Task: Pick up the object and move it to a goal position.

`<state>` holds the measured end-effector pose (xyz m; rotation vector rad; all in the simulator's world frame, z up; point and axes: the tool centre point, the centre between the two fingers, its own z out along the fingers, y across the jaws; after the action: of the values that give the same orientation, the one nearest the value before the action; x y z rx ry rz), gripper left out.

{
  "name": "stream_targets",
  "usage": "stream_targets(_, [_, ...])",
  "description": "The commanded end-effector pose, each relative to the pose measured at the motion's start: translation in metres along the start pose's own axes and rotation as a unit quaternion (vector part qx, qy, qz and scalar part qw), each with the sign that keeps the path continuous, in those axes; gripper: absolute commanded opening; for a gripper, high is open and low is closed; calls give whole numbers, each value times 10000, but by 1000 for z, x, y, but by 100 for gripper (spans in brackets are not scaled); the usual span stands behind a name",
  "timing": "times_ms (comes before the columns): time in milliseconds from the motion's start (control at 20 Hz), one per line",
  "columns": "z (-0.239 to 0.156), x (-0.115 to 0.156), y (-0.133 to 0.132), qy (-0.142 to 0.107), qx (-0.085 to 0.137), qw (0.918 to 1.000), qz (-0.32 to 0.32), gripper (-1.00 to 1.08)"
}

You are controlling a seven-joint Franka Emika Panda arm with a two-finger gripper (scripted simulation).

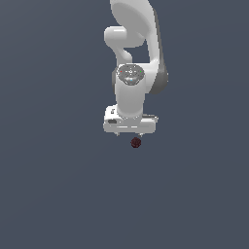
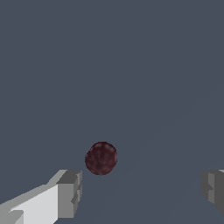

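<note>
The object (image 1: 135,142) is a tiny dark red-maroon lumpy blob with blackish spots on the flat grey-blue surface. It lies just below the white arm's hand in the exterior view. In the wrist view the object (image 2: 101,158) sits ahead of the gap between the two grey fingers, nearer one finger (image 2: 69,193) than the other. My gripper (image 2: 141,190) is open and empty, with its fingers spread wide and apart from the object. In the exterior view the gripper (image 1: 129,133) shows only as small finger stubs under the hand.
The plain grey-blue floor (image 1: 58,185) fills both views. The white arm (image 1: 133,53) rises behind the hand to the top of the exterior view. No other objects show.
</note>
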<state>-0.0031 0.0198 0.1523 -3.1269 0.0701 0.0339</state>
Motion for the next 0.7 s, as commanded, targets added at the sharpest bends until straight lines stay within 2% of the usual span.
stream_targets(0, [4, -1, -2, 3, 0, 9999, 135, 100])
stream_targets(350, [19, -7, -11, 21, -2, 9973, 735, 100])
stream_targets(650, [36, -15, -20, 45, -7, 9896, 1438, 100])
